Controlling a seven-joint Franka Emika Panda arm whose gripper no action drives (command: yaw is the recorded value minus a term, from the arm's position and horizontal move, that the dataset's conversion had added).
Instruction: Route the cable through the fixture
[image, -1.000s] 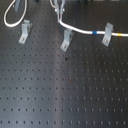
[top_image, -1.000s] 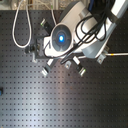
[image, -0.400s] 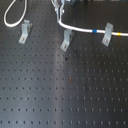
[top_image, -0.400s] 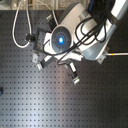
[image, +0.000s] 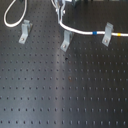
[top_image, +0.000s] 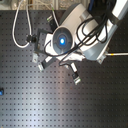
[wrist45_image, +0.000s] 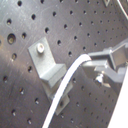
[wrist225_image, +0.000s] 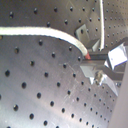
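Three clips line the board; fingers pinch the cable

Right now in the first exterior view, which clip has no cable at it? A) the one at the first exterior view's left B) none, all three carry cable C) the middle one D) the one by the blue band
A: the left clip stands alone, the cable loop lying behind it, while cable reaches the middle clip and right clip.

Three metal clip fixtures stand in a row on one perforated counter, with one white cable carrying one blue band and one yellow band.
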